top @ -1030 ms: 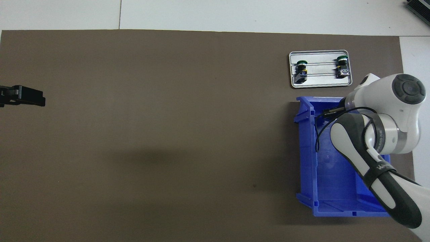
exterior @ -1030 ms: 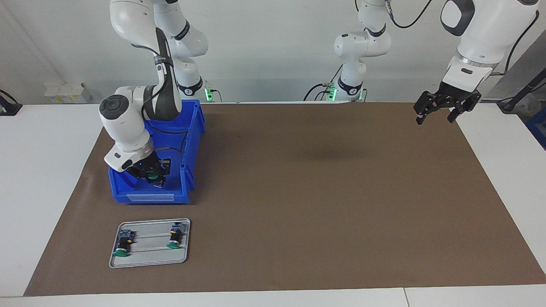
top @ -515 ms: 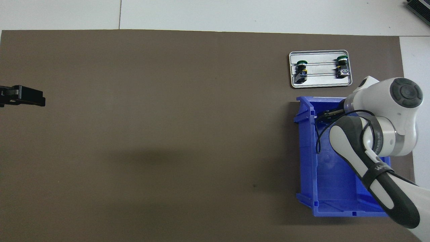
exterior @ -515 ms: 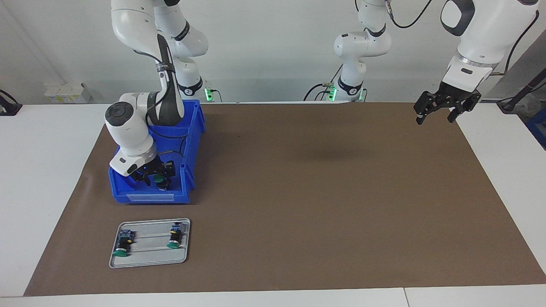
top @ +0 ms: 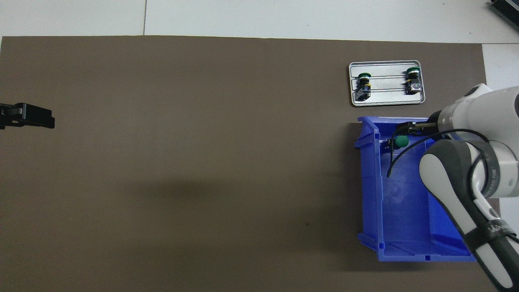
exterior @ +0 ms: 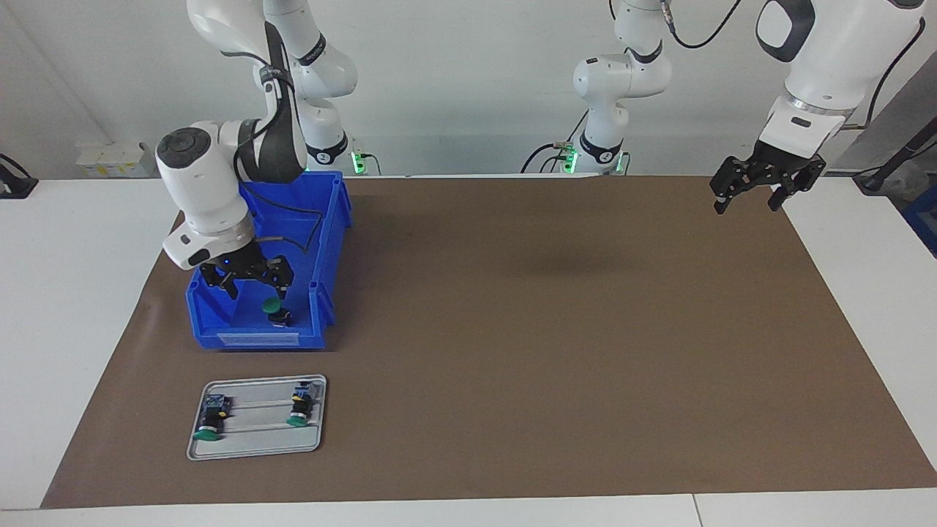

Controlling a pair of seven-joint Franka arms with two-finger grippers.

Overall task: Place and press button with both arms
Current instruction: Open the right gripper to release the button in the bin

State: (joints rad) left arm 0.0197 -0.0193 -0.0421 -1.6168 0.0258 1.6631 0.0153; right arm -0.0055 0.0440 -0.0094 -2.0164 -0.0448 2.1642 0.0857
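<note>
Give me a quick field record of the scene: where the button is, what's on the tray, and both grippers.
button: lying in the blue bin, at the end nearest the tray, not held
tray: farther from the robots than the bin, with two buttons on it
right gripper: open, over the bin, above the button
left gripper: open, waiting over the mat's edge at the left arm's end

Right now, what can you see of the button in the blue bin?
The button has a round flat green cap over a black body. It lies tilted on the floor of the blue bin, at the end farther from the robots. The right gripper hangs just above it, fingers spread, not gripping it.
</note>
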